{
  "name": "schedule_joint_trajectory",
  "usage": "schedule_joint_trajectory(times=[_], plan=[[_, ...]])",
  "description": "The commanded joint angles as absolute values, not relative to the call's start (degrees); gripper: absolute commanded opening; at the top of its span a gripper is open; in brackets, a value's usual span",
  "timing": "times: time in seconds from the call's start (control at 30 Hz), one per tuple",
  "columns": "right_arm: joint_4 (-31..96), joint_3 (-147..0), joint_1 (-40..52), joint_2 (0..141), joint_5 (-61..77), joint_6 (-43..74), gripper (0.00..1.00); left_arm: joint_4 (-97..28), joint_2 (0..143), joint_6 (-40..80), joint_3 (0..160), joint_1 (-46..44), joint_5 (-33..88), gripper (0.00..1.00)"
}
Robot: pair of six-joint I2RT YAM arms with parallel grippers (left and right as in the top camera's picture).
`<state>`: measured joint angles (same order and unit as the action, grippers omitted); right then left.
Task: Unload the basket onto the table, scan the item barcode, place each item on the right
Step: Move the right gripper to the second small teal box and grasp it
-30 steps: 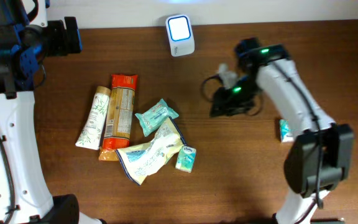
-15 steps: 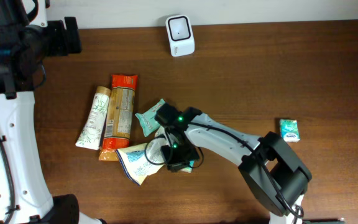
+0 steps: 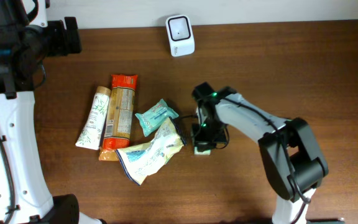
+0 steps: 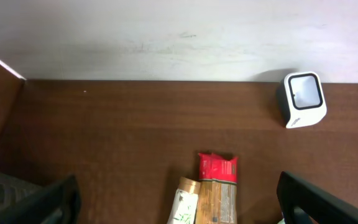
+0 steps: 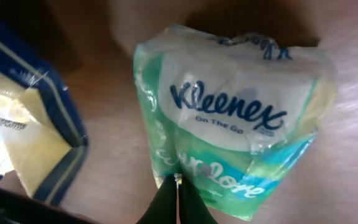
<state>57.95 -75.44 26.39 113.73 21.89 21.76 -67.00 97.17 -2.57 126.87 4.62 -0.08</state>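
Observation:
My right gripper [image 3: 204, 139] is shut on the edge of a small green-and-white Kleenex tissue pack [image 3: 202, 148], just right of the pile of items. In the right wrist view the black fingers [image 5: 166, 202] pinch the pack's [image 5: 235, 118] plastic seam, with the gripper [image 5: 176, 182] fully shut and the pack hanging over the table. The white barcode scanner [image 3: 180, 27] stands at the table's back edge, also visible as the scanner [image 4: 303, 99] in the left wrist view. My left gripper [image 4: 178, 183] is open and empty, high at the far left.
A white tube [image 3: 94, 117], an orange-and-red packet [image 3: 120, 114], a teal tissue pack [image 3: 156, 116] and a yellow-white pouch [image 3: 149, 152] lie together left of centre. The pouch's blue-edged corner [image 5: 36, 137] is close to the held pack.
The right arm swung from near the scanner down to the pile, shut on the small Kleenex pack, and has carried it a little to the right. The left arm has not moved.

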Motion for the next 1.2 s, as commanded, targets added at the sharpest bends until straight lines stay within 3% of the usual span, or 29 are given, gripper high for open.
schedule_joint_trajectory(times=[0.0,0.3,0.4,0.53,0.67,0.73,0.93,0.97,1.0,1.03,1.17], plan=[[57.82,-75.16,21.21,113.91,20.25,13.52,0.05,-67.0,96.73,-3.27,127.57,4.67,-0.43,0.99],[61.76,-83.5,9.54,113.84,25.65,4.56,0.32,-67.0,96.73,-3.27,127.57,4.67,-0.43,0.99],[65.95,-89.21,9.26,113.84,24.56,0.27,0.49,-67.0,96.73,-3.27,127.57,4.67,-0.43,0.99],[63.66,-85.12,9.23,113.97,15.35,-5.32,0.67,-67.0,96.73,-3.27,127.57,4.67,-0.45,0.99],[58.0,-79.7,9.23,114.13,16.08,-7.75,0.72,-67.0,96.73,-3.27,127.57,4.67,-0.43,0.99],[57.12,-78.35,9.26,114.74,17.37,-7.84,0.7,-67.0,96.73,-3.27,127.57,4.67,-0.43,0.99],[53.21,-73.25,9.26,114.83,18.9,-8.75,0.47,-67.0,96.73,-3.27,127.57,4.67,-0.43,0.99],[52.82,-72.49,9.23,114.83,18.98,-8.62,0.41,-67.0,96.73,-3.27,127.57,4.67,-0.43,0.99],[52.69,-71.9,9.23,114.83,19.25,-8.56,0.15,-67.0,96.73,-3.27,127.57,4.67,-0.43,0.99],[52.71,-71.77,9.26,114.83,19.57,-8.03,0.04,-67.0,96.73,-3.27,127.57,4.67,-0.43,0.99],[56.58,-75.5,9.23,114.39,35.22,-8.01,0.04,-67.0,96.73,-3.27,127.57,4.67,-0.43,0.99]])
